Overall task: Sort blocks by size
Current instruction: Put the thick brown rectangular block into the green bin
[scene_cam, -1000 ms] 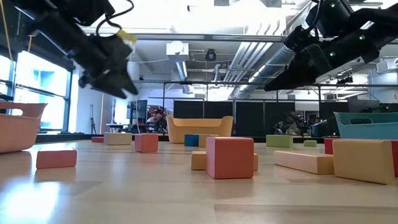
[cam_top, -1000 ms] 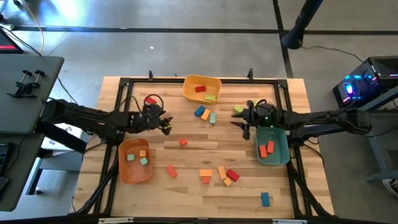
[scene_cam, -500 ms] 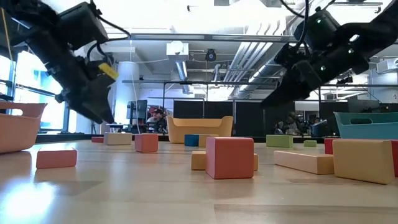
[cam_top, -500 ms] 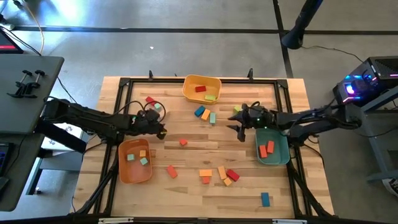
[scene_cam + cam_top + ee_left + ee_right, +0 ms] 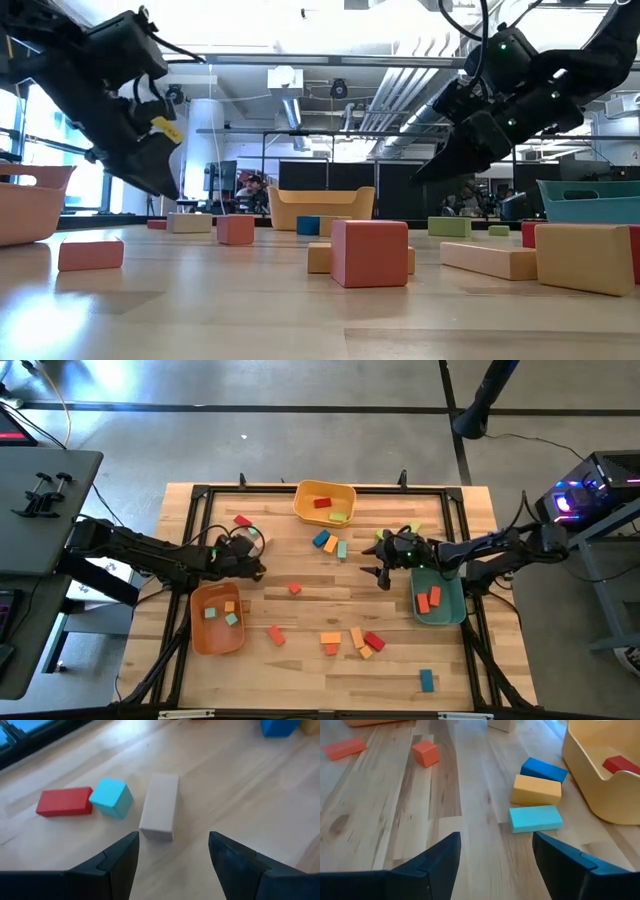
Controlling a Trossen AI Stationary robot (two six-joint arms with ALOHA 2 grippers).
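Wooden blocks lie scattered on the table. My left gripper hangs open at the left, low over the table, short of a tan block, a teal cube and a red block. My right gripper hangs open right of the middle. Ahead of it lie a teal block, an orange block and a blue block in a row, with a small red cube farther off. Neither gripper has anything between its fingers.
A yellow bin stands at the far middle, an orange bin at the near left and a teal bin at the right, each holding a few blocks. More blocks lie near the front edge. A black frame borders the table.
Both grippers have sunk toward the table. My left one has also drawn back a little toward the table's left edge and tipped further down. My right one has moved toward the middle of the table, away from the teal bin.
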